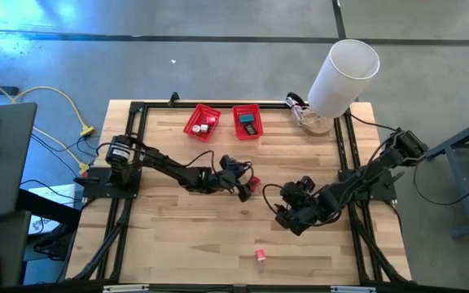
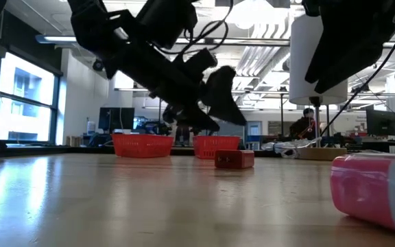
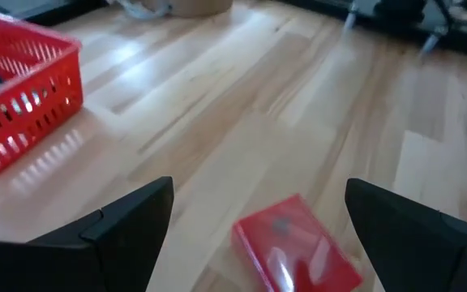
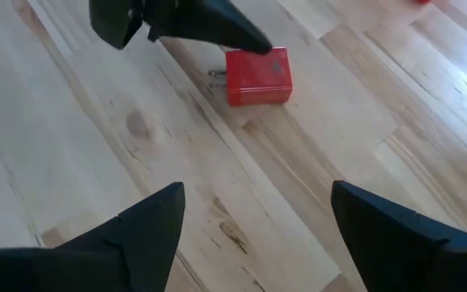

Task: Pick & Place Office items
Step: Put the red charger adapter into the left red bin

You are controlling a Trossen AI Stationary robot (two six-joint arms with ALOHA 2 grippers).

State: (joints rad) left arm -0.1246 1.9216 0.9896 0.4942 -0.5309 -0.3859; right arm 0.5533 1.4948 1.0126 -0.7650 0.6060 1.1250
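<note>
Left hand (image 3: pixel 258 227): fingers spread wide, empty, poised above the red block (image 3: pixel 297 243) mid-worktop (image 1: pixel 177 236).
Grasp advice: lower squarely so both fingers straddle the block before closing.
Right hand (image 4: pixel 254 235): wide, empty, waiting nearby.
Pink block (image 1: pixel 260 255): near the front edge, untouched.
Hidden: contents of the red baskets (image 1: pixel 202 121) are too small to identify.

Robotics lab, monitors (image 2: pixel 380 122), exposed ceiling ducts (image 2: pixel 266 55)

Pink block (image 2: pixel 379 191) cut off by edge.
</note>
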